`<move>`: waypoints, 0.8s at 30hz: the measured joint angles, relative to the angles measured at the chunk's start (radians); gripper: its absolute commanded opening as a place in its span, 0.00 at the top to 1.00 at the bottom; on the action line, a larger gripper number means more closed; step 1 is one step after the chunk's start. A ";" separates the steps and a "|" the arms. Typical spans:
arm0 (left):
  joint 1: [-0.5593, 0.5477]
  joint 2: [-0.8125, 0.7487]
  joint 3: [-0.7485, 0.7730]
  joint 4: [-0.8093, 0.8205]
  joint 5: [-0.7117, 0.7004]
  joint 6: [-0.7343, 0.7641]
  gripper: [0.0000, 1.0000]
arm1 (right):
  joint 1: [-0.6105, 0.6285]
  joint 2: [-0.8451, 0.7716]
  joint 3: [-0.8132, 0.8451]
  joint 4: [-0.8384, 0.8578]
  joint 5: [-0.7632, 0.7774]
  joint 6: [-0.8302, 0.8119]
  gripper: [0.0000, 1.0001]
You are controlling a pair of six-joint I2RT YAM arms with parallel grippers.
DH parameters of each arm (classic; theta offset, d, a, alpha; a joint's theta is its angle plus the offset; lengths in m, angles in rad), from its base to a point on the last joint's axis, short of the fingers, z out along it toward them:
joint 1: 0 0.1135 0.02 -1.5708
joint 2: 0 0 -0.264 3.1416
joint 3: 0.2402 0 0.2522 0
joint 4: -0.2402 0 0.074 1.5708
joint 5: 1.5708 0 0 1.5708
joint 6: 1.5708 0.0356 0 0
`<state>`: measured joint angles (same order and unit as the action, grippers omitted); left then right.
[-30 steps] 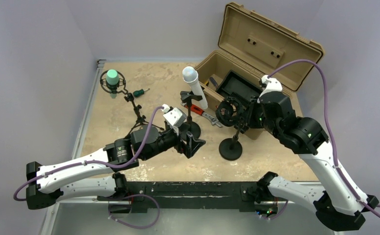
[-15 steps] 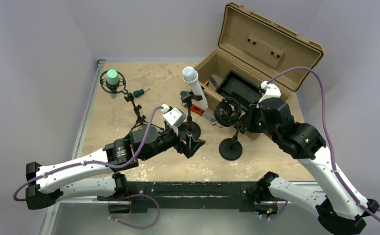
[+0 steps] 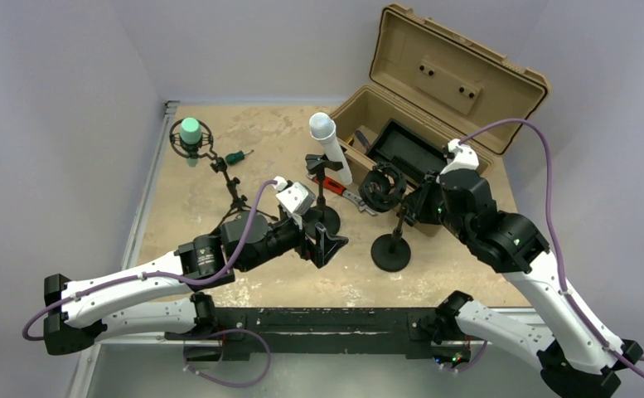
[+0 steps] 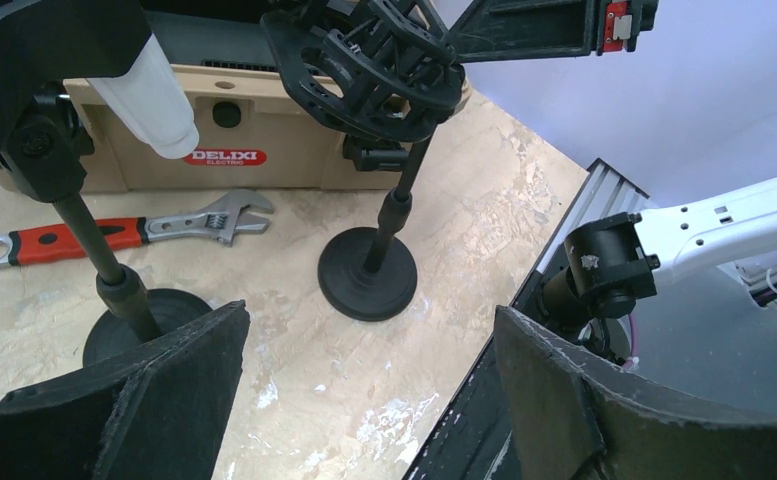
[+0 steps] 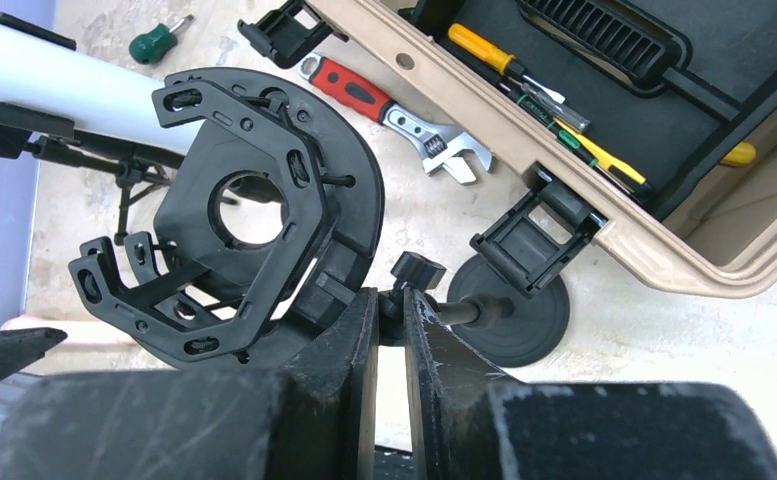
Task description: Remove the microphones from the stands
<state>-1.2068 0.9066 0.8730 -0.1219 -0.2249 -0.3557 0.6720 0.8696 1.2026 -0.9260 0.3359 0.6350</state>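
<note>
Jaws of the left tool [image 4: 369, 320] stand wide apart with nothing between them, well above the desk [image 4: 294, 400] and just beside the centre stand [image 4: 114, 285]. The right tool [image 5: 391, 320] is pinched almost closed on the thin stem of the empty stand [image 5: 524, 325], whose black shock mount [image 5: 334, 200] holds nothing. One red-handled wrench [image 4: 194, 222] lies behind the two bases.

The microphone [image 3: 328, 145] sits tilted in the centre stand's clip, white barrel down and mesh head up. It looks rigid and fairly light, with a smooth barrel that could slip. I judge the barrel just above the clip the place to take hold, drawing it out along its own axis, since the stand looks top-heavy.

Counted, there are three stands, two microphones, one wrench, one loose screwdriver [image 3: 237, 156] and one open case [image 3: 467, 58]. The second microphone [image 3: 190, 131], green-topped, sits in the far stand [image 3: 235, 199] at the desk's back left.
</note>
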 measured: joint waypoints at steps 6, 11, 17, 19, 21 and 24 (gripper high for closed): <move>0.000 -0.001 0.000 0.000 0.000 0.000 0.10 | 0.000 0.021 0.018 -0.014 0.014 0.012 0.91; 0.000 -0.007 -0.005 0.001 -0.003 0.000 0.10 | 0.000 0.011 0.002 -0.010 0.019 0.027 0.91; 0.000 0.016 -0.004 0.000 -0.002 0.001 0.10 | 0.000 -0.035 -0.075 -0.027 0.022 0.054 0.90; 0.000 0.038 -0.001 -0.005 -0.002 0.001 0.09 | -0.002 -0.042 -0.119 -0.056 0.023 0.062 0.90; 0.000 0.055 0.002 -0.012 -0.002 0.000 0.10 | -0.005 -0.045 -0.152 -0.059 0.024 0.069 0.90; 0.000 0.072 0.006 -0.023 -0.002 0.000 0.10 | -0.005 -0.045 -0.175 -0.085 0.022 0.082 0.90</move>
<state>-1.2068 0.9791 0.8791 -0.1444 -0.2272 -0.3557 0.6666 0.8249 1.0279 -1.0111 0.3576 0.7174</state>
